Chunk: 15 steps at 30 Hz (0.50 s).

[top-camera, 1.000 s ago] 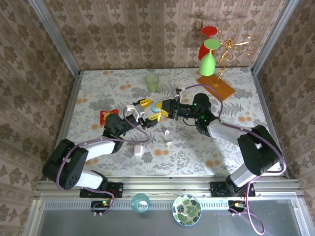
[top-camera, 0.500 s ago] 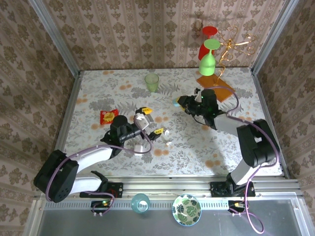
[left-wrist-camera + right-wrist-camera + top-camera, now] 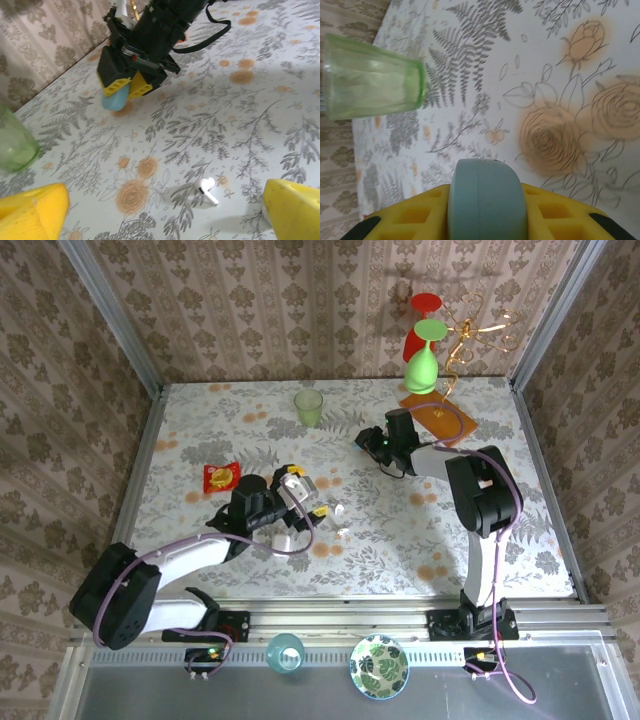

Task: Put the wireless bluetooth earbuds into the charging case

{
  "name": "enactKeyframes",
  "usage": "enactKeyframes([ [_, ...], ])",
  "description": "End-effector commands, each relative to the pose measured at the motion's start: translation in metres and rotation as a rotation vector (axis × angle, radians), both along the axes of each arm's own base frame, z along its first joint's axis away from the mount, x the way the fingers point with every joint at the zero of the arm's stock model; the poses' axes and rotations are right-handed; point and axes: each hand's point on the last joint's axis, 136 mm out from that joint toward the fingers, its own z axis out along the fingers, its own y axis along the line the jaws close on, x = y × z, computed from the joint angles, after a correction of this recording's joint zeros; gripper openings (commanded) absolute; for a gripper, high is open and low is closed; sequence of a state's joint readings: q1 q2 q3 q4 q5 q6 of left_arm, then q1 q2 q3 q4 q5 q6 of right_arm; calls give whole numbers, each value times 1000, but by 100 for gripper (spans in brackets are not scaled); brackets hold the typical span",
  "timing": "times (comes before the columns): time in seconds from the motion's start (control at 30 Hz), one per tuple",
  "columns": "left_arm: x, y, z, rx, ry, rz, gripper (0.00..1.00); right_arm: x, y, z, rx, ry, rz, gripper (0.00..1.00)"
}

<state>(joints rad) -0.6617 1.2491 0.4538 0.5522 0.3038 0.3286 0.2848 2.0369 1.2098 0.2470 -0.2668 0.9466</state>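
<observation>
Left gripper jaws wide apart. One earbud lies on the desk in the gap ahead of them, bare surface all round it, clear from above. Further back the right gripper, clamped on a blue disc, blocks the rear path. Green cup stands behind, near the disc. Red packet at left. Orange board with glass stand takes the rear-right corner. Front-centre desk between the arms open.

The earbud is glossy white plastic. The light blue disc looks smooth and matt; the green cup translucent, glassy. The worktop has a smooth printed floral surface.
</observation>
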Motion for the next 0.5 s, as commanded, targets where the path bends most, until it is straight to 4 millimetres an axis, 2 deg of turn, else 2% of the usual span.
enactKeyframes([
  [0.0, 18, 14, 13, -12, 14, 157, 100, 6, -12, -18, -75, 29, -19, 36],
  [0.1, 29, 35, 10, -6, 84, 316, 100, 7, -17, -18, -110, 20, -25, 41],
  [0.17, 29, 44, 8, 9, 116, 388, 100, 5, -22, -17, -142, 17, -29, 47],
  [0.27, 26, 62, 4, 63, 172, 521, 100, 0, -31, -11, -191, 4, -36, 62],
  [0.33, 26, 80, 2, 66, 238, 653, 100, -3, -38, 0, -228, -21, -43, 70],
  [0.47, 13, 99, -8, 39, 400, 801, 100, -18, -48, 20, -288, -68, -35, 81],
])
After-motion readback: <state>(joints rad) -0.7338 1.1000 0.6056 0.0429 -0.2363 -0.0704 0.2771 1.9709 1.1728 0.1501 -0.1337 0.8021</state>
